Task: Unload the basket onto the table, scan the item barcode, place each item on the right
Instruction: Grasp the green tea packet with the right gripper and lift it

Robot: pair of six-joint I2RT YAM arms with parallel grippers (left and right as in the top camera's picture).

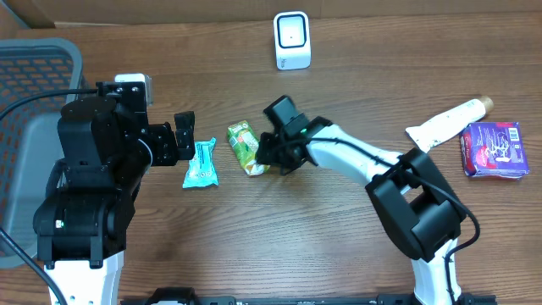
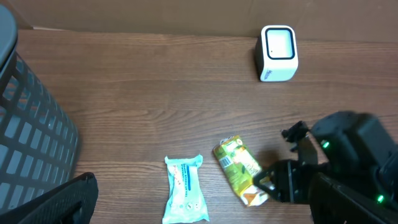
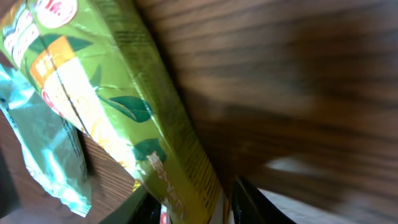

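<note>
The green carton (image 1: 245, 146) lies flat on the wooden table (image 1: 339, 246), near its middle, and below the white scanner (image 1: 292, 40) that stands upright at the far edge. The two are well apart. The right claw (image 1: 269, 152) reaches in from the right and sits at the carton's lower end. In the right wrist view its two dark fingers (image 3: 249, 199) stand on either side of that end, with the carton filling the space between them. Whether they already clench it or only flank it cannot be told.

The left claw (image 1: 188, 140) is released, jaws wide apart and holding nothing. It hangs high above the top of a teal wipes packet (image 1: 201, 163), which lies just left of the carton without touching it.

A grey basket (image 1: 34, 93) stands at the left edge of the table. At the right side lie a white tube (image 1: 445, 123) and, just below its upper end, a purple packet (image 1: 494, 148).
</note>
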